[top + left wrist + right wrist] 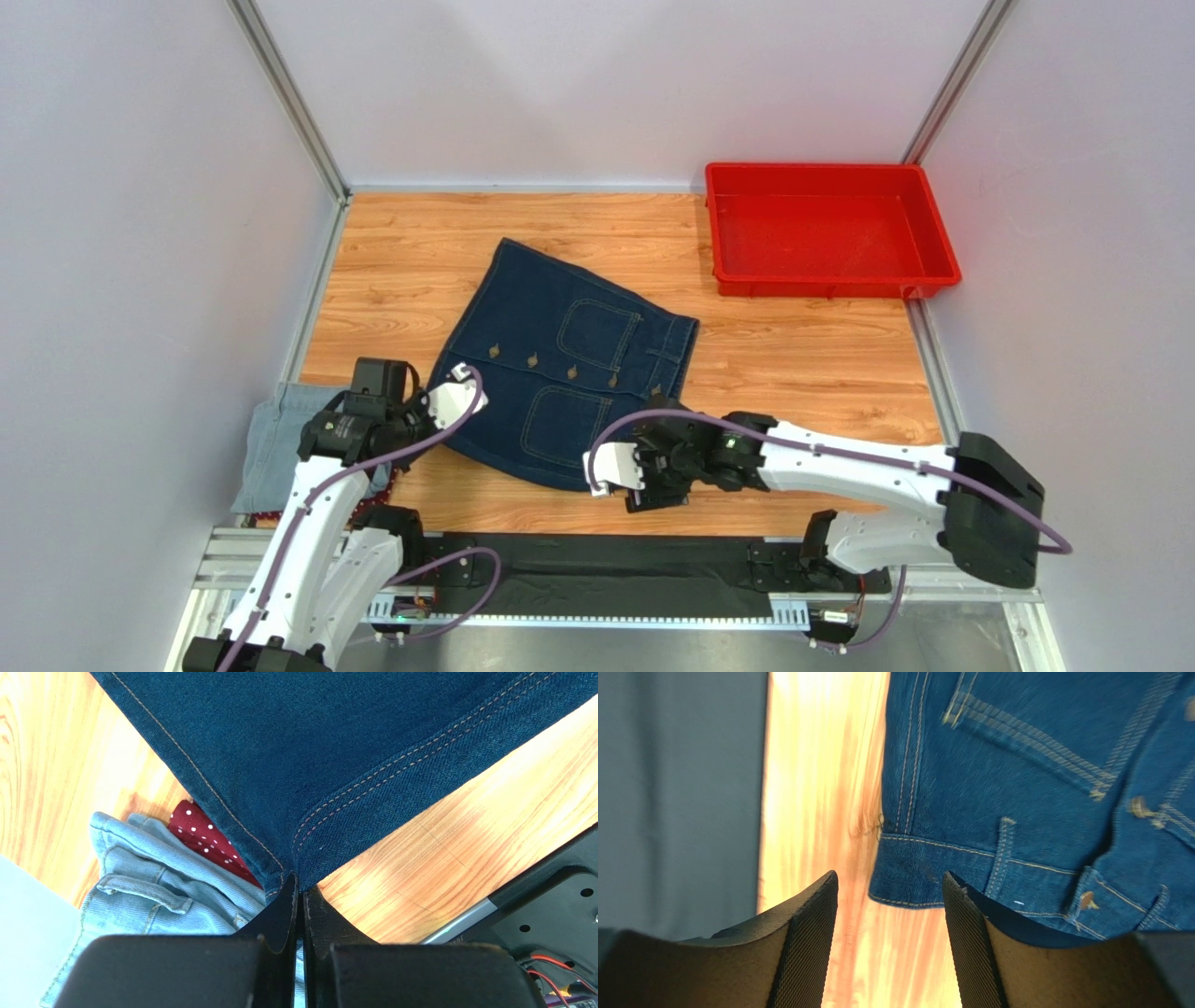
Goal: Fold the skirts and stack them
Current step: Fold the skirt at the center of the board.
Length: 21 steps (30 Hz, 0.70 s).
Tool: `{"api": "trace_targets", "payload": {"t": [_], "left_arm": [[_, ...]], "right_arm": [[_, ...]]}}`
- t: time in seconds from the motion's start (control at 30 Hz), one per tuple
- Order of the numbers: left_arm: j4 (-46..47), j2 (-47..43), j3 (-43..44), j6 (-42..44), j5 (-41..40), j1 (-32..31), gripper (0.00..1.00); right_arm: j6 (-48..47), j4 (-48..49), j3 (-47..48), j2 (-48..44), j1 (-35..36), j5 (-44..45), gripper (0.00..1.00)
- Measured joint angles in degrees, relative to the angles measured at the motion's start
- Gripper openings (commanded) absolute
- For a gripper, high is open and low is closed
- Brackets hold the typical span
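Navy skirt (568, 367), corner pinched in left gripper (302, 894), right gripper (889, 885) alongside

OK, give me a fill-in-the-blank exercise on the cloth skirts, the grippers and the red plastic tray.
The dark navy denim skirt lies with buttons and pockets facing ____.
The left gripper pinches its corner; the right gripper has jaws standing ____.
The red plastic tray sits at the wooden table's far ____ corner.
The white-dotted dark red skirt touches the light blue denim skirt at the table's near ____ corner.
Missing: up, open, right, left.
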Motion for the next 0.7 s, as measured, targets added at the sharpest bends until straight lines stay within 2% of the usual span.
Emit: {"api": "trace_targets", "payload": {"t": [0.2,0.27,0.3,0.33,0.4,0.57,0.7], "left_arm": [[-0.42,0.0,0.0,-0.02,-0.04,0.0,0.0],[-0.52,0.0,0.0,-0.02,-0.07,0.0,0.0],[-0.61,0.0,0.0,-0.02,-0.11,0.0,0.0],[-0.7,0.0,0.0,-0.02,-0.22,0.0,0.0],[-1.07,0.0,0.04,0.0,-0.35,0.0,0.0],[-5.92,-1.36,2.8,0.15,-0.7,0.0,0.0],[-13.42,-7.19,8.76,0.66,-0.63,0.0,0.0]], "right_arm": [[-5.55,2.54,-0.07,9.29,0.17,4.09,0.58],[-6.38,3.17,-0.04,12.07,0.17,5.25,0.41],[-6.58,3.08,0.28,13.05,0.2,5.79,0.3],[-6.6,3.69,0.44,13.07,0.24,6.21,0.11],[-6.62,3.89,0.48,13.09,0.46,7.04,0.01],[-5.75,2.34,0.48,11.47,1.44,7.91,0.0],[-4.28,-3.15,1.16,6.51,3.61,6.27,0.0]]}}
